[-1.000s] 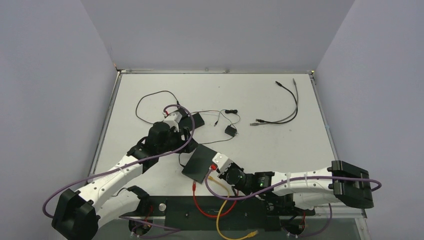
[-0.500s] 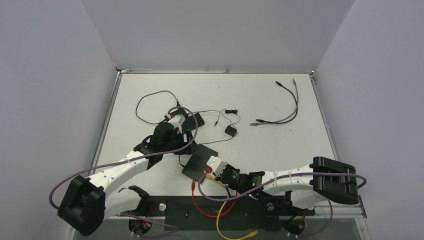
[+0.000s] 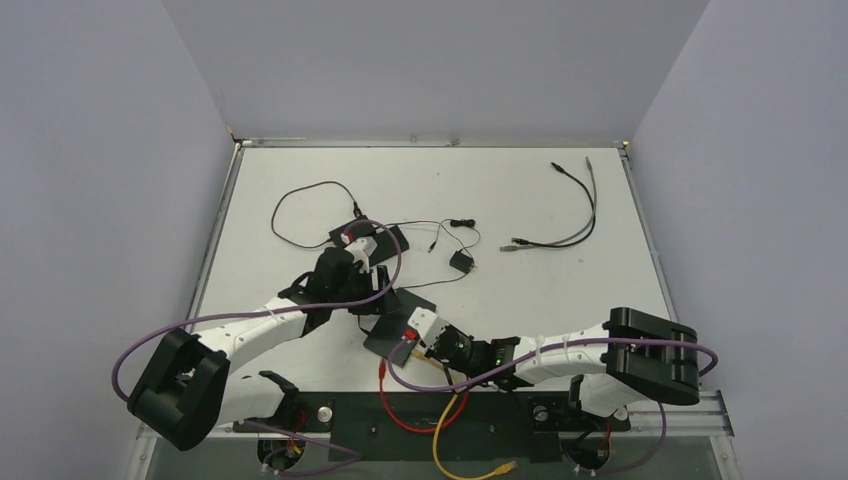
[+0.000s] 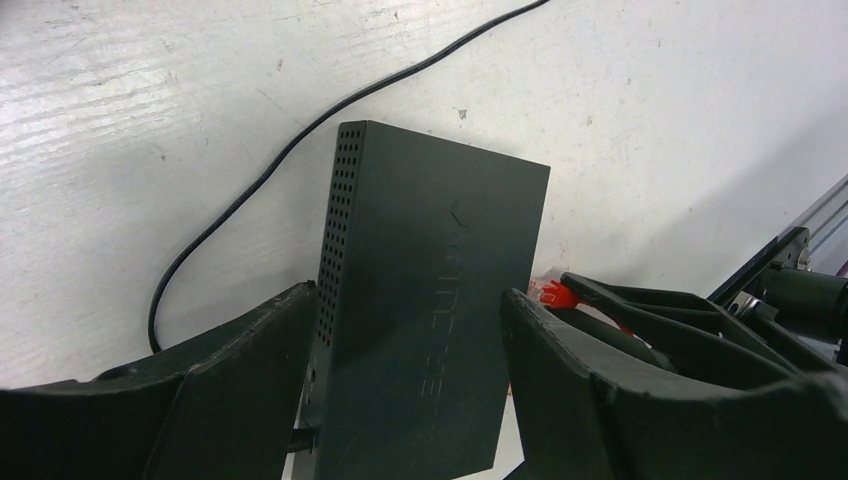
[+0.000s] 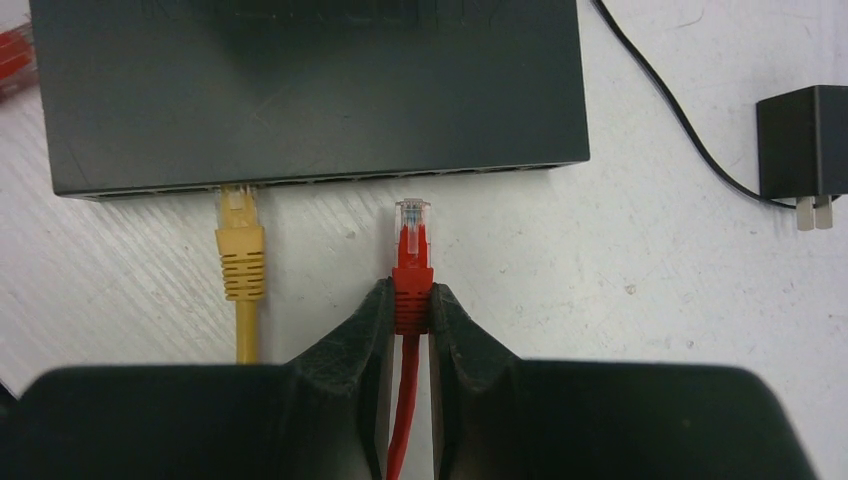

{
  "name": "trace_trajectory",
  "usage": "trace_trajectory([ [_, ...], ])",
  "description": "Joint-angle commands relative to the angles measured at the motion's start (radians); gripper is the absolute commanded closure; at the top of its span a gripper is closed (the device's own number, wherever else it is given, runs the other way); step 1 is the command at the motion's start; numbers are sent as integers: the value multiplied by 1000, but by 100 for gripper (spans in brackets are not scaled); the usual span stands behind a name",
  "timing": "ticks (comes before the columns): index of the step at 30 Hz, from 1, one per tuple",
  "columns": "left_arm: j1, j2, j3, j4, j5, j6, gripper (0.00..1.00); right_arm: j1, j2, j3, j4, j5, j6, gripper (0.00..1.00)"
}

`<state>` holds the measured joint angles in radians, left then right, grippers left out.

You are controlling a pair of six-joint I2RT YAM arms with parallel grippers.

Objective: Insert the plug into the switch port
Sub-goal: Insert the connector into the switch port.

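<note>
Left jaws: found wide apart, above one end of the switch (image 4: 430, 290), not yet down around its sides. No firm clamp was evident. Judged purpose: to brace the switch so that it would not slide on the table (image 4: 650, 120) under a push from the opposite side. A black cord (image 4: 300, 140) lay on the table beyond these jaws, left of the switch.

Switch ports: the port row faced the right jaws and was seen edge-on. One port, ahead and left of the right jaws, held a yellow plug (image 5: 240, 250), seated. The other ports were empty.

Right jaws: closed on the red plug (image 5: 412, 250), gripping its boot, the clear tip projecting forward. The plug pointed squarely at the port face, just short of it and not touching. Judged: lined up, insertion not yet made.

A black power adapter (image 5: 805, 140) lay ahead and well right of the right jaws.
</note>
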<state>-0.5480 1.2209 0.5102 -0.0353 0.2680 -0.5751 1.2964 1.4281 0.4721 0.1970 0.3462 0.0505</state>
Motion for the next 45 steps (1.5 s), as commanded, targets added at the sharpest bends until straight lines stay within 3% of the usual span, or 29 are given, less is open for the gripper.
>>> trace_trajectory([
  [1,5,18,-8,90,39,-9,36,-9,22,42,64,-34,31,100],
  [34,5,56,-61,151,67,-6,40,-49,25,40,141,-75,82,100],
  [45,5,70,-65,173,93,-7,41,-87,36,44,190,-166,84,100],
])
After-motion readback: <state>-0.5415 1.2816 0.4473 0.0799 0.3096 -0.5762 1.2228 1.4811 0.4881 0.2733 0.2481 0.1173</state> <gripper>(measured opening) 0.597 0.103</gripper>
